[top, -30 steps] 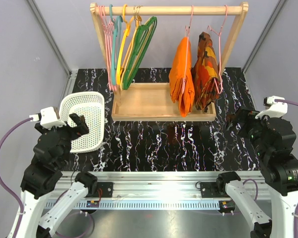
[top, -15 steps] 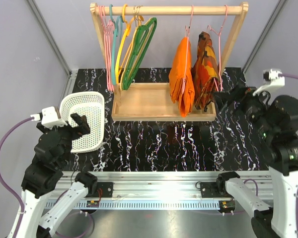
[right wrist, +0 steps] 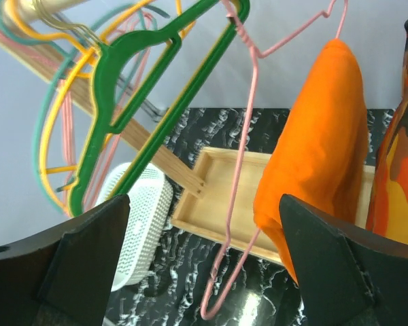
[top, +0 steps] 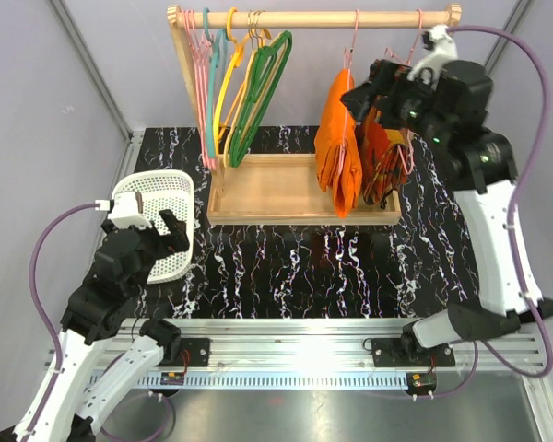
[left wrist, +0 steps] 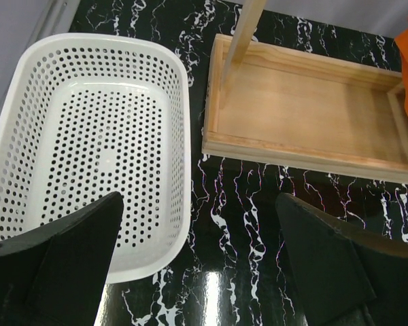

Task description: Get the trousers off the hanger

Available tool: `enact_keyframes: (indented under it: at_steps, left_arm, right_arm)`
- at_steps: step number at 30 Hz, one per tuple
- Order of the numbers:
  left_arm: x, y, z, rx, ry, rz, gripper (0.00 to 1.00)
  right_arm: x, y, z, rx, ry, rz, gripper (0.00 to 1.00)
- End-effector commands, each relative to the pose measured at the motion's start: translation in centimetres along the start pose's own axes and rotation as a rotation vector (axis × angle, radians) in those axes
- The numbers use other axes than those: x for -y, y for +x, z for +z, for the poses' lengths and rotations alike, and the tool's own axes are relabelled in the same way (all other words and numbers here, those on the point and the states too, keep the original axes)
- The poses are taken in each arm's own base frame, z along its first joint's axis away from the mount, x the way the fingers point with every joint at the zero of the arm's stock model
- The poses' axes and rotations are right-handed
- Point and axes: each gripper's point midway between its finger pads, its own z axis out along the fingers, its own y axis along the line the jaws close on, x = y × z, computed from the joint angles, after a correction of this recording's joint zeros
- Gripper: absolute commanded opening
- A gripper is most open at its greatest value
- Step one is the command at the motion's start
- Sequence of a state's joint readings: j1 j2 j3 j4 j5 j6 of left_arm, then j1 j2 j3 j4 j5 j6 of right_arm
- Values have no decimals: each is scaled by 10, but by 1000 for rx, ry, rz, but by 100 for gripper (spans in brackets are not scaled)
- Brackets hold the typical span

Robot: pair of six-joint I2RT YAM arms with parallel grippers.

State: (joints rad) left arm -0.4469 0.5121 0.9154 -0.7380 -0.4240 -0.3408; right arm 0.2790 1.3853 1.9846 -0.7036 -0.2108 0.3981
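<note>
Right gripper [right wrist: 204, 200] has risen near the trousers [right wrist: 319, 136], spread wide and empty; left gripper [left wrist: 197, 204] likewise open.

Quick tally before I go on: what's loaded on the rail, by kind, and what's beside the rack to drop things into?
Plain orange garment: 1, the trousers
Patterned garment: 1
Pink wire hangers carrying them: 2, the hanger under the trousers and a second hanger
White basket: 1
Total: 5
</note>
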Motion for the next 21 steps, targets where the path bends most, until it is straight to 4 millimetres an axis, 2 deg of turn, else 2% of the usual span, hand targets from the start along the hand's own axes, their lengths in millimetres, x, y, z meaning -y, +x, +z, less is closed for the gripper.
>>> enact_keyframes:
  at_steps: [1,2,4,8,11,12,14,17,18,21]
  left_arm:
    - [13,-7,2,30,57,-39,99]
    - [11,-4,3,21,47,-32,99]
    - [8,-3,4,22,34,-25,99]
    - [6,1,2,9,31,-5,99]
    - [5,1,1,6,28,9,99]
    - [4,1,2,6,25,13,99]
    - [4,0,1,8,25,16,99]
    - [6,1,2,4,35,20,99]
    - [8,1,2,-1,46,20,99]
    - [13,3,2,-16,74,28,99]
  right_arm:
    - [-2,0,14,-16,147,-112,99]
    - [8,-1,18,-6,227,-137,99]
    - [11,15,34,-64,295,-205,98]
    - [40,22,44,-83,472,-273,84]
    - [45,29,49,-96,484,-290,75]
    - [45,32,50,-101,474,-294,68]
    - [48,41,54,-116,469,-296,65]
    - [54,54,58,-146,474,-305,52]
    - [55,56,58,-148,475,-307,42]
    - [58,60,58,-148,477,-312,28]
